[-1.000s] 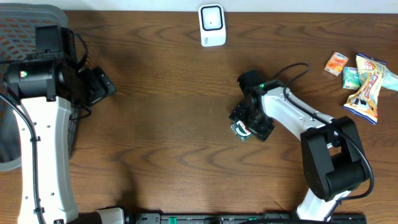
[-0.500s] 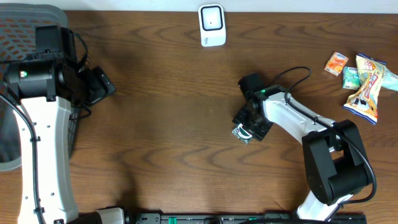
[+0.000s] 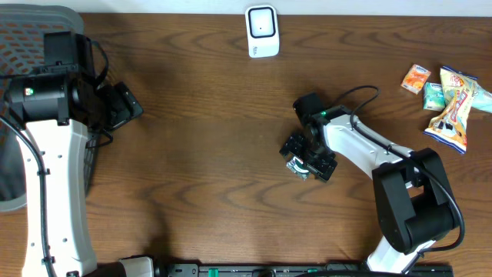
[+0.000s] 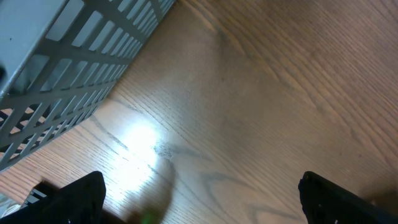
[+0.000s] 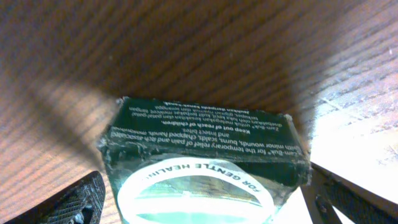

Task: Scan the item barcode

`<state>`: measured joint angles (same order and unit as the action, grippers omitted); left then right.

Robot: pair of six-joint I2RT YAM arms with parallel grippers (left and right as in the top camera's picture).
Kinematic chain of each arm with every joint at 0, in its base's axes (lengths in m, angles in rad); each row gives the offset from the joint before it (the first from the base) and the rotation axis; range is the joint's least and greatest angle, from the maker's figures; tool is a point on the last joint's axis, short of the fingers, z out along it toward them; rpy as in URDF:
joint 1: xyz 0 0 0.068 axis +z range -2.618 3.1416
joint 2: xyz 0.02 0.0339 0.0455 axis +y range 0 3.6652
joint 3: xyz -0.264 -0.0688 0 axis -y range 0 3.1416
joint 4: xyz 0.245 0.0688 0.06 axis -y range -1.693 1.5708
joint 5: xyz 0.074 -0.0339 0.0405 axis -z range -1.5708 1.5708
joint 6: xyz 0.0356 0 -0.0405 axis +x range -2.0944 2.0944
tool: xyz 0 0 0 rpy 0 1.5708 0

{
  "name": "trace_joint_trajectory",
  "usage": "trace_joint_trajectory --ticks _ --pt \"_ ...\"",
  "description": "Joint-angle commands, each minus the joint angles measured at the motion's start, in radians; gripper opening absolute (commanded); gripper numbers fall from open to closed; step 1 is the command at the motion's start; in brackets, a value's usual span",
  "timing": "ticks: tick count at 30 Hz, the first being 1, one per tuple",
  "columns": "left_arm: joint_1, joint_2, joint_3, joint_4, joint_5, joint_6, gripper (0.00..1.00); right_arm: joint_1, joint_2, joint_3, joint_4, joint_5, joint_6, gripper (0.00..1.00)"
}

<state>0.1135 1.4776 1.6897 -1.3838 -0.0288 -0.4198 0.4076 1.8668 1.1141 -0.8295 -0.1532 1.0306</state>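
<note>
Green box [image 3: 298,166], dark card with a white oval label and lines of small white print, lies on the brown wooden worktop [image 3: 200,154] right of centre, between the two fingers of the right hand [image 3: 307,156]. In the right wrist view the print on its side face reads upside down, and part of the oval label reads "for gentle healing". The right hand is released: its fingers stand wider than the box, and a strip of worktop shows between the box and the finger on the right of that view. On the other side, the gap is too slight to judge.

White scanner [image 3: 261,31] stands at the far edge of the worktop, well apart from the box. Snack packets [image 3: 450,100] lie together at the far right.

Left hand [image 4: 199,199] is at the left side beside a grey slatted basket [image 4: 56,81]. It is released and empty, with bare wood between its fingers.
</note>
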Motion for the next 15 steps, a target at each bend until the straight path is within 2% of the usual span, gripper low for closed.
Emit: trace_joint_trajectory --ticks 1,5,9,15 --pt "0.002 0.006 -0.004 -0.003 -0.006 -0.005 0.98 0.019 0.032 -0.036 0.003 -0.001 -0.002 0.91" --pt "0.002 0.006 -0.004 -0.003 -0.006 -0.005 0.98 0.037 0.032 -0.036 0.010 0.048 0.002 0.70" --pt "0.002 0.006 -0.004 -0.003 -0.006 -0.005 0.98 0.037 0.032 -0.036 0.010 0.050 0.001 0.55" --pt "0.002 0.006 -0.004 -0.003 -0.005 -0.005 0.98 0.037 0.031 -0.035 0.011 0.082 -0.037 0.56"
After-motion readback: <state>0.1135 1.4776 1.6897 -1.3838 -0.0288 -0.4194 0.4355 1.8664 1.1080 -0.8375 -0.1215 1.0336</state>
